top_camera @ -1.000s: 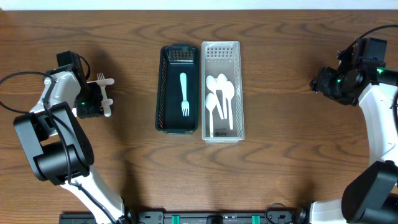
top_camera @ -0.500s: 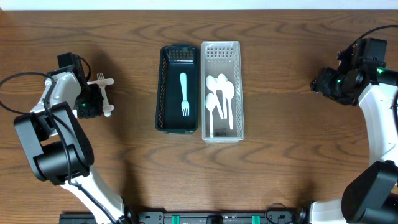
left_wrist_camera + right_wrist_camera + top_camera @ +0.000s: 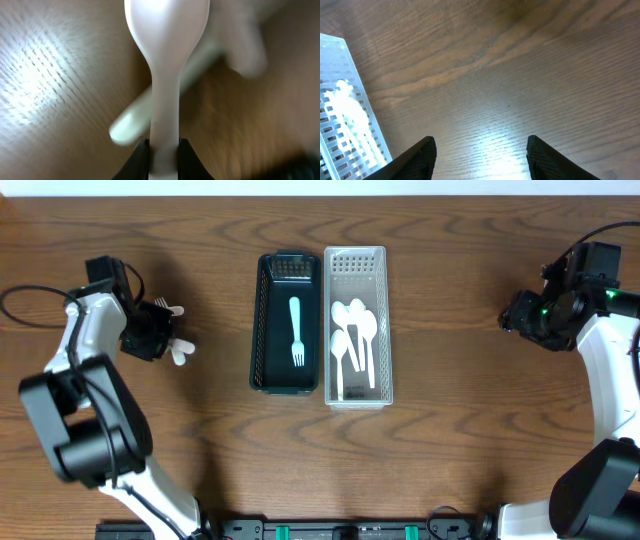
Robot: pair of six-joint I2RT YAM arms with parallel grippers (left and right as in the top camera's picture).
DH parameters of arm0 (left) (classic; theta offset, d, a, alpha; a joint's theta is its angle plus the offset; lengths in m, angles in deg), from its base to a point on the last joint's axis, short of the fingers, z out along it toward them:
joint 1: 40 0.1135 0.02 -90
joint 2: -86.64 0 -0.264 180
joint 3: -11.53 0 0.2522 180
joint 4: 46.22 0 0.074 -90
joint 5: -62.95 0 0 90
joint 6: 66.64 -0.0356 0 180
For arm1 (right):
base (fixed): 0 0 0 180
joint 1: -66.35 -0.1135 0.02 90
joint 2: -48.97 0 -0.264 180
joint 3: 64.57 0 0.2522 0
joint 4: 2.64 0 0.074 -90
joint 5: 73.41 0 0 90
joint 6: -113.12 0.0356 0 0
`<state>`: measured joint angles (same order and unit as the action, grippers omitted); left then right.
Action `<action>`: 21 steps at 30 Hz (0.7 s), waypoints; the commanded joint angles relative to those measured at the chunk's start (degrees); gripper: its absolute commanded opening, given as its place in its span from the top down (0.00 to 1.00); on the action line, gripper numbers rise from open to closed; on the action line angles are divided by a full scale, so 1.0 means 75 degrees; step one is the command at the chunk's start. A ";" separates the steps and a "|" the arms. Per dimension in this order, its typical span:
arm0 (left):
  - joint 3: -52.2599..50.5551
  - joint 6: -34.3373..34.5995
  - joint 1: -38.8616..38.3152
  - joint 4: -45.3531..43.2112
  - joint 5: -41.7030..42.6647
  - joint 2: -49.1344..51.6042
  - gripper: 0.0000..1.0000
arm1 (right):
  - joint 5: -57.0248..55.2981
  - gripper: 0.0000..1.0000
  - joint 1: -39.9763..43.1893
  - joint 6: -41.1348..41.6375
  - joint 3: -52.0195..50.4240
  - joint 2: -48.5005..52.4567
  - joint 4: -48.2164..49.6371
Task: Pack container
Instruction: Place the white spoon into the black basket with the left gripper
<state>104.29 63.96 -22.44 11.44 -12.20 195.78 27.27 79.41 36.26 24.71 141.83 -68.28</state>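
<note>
Spoon [image 3: 167, 60], white glossy plastic, handle clenched in left gripper [image 3: 164, 148] at scene left, right gripper [image 3: 480, 150] jaws spread and empty, brown wood-grain table [image 3: 480, 430]

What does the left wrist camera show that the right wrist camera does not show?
Only left wrist: a white spoon pinched in the left gripper, with a blurred white utensil beneath it. Only right wrist: the right gripper open and empty, and a corner of the clear container holding spoons. Both: the wooden table.
</note>
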 commanded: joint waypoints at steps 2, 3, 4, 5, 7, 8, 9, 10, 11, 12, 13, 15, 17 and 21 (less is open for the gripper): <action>0.0256 -0.2984 -0.0522 0.0204 0.0187 -0.1545 0.94 | -0.0017 0.39 0.0050 -0.0047 -0.0020 0.0006 -0.0032; 0.0256 -0.3561 -0.0755 0.0309 0.0149 -0.1897 0.94 | -0.0017 0.39 0.0050 -0.0047 -0.0020 0.0006 -0.0032; 0.0256 -0.3949 -0.0991 0.0408 0.0096 -0.2186 0.94 | -0.0017 0.38 0.0050 -0.0047 -0.0020 0.0006 -0.0032; 0.0256 -0.4401 -0.1311 0.0507 0.0064 -0.2463 0.94 | -0.0017 0.38 0.0050 -0.0047 -0.0020 0.0006 -0.0035; 0.0254 -0.5059 -0.1964 0.0609 -0.0111 -0.2827 0.94 | -0.0017 0.38 0.0050 -0.0047 -0.0020 0.0006 -0.0035; 0.0254 -0.5351 -0.2436 0.0632 -0.0455 -0.2955 0.94 | -0.0017 0.37 0.0050 -0.0047 -0.0020 0.0006 -0.0035; 0.0254 -0.5543 -0.2798 0.0632 -0.0746 -0.2990 0.94 | -0.0017 0.37 0.0050 -0.0047 -0.0020 0.0006 -0.0032; 0.0251 -0.5689 -0.3150 0.0627 -0.1032 -0.2984 0.94 | -0.0017 0.37 0.0050 -0.0047 -0.0020 0.0006 -0.0026; 0.0239 -0.5729 -0.3515 0.0615 -0.1361 -0.2929 0.94 | -0.0017 0.37 0.0050 -0.0047 -0.0020 0.0006 -0.0023; 0.0224 -0.5727 -0.3780 0.0595 -0.1597 -0.2844 0.94 | -0.0017 0.37 0.0050 -0.0044 -0.0020 0.0006 -0.0023; 0.0198 -0.5724 -0.4028 0.0545 -0.1749 -0.2702 0.94 | -0.0017 0.37 0.0050 -0.0047 -0.0020 0.0006 -0.0029; 0.0122 -0.5625 -0.4336 0.0353 -0.1775 -0.2323 0.94 | -0.0015 0.37 0.0050 -0.0044 -0.0020 0.0006 -0.0061; 0.0117 -0.5435 -0.4482 0.0236 -0.1754 -0.1926 0.95 | -0.0015 0.37 0.0050 -0.0047 -0.0020 0.0006 -0.0099; 0.0117 -0.5406 -0.4739 0.0047 -0.1644 -0.1209 0.91 | -0.0015 0.37 0.0050 -0.0047 -0.0020 0.0006 -0.0175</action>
<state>106.00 24.51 -56.99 12.05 -22.84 184.11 27.25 79.41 36.26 24.71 141.83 -69.35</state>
